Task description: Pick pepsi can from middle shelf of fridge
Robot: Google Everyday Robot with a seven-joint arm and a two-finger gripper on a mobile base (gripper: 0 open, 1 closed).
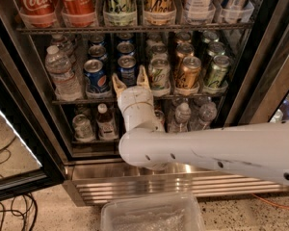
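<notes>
The fridge [149,178] stands open in front of me. On its middle shelf [72,100] the pepsi can [127,66], dark blue with a silver top, stands at the front of its row. A like blue can with a round red-white logo [95,76] stands just left of it. Green [159,72] and gold [188,72] cans stand to the right. My gripper [130,79] is open on a white arm. Its tan fingertips [117,84] point up on either side of the pepsi can's lower part, which the gripper hides.
Water bottles [61,74] fill the shelf's left end. Tall red Coca-Cola cans [34,0] stand on the shelf above, small bottles [106,121] on the shelf below. The glass door [12,143] is swung open at left. A clear plastic bin [151,215] and cables [9,215] lie on the floor.
</notes>
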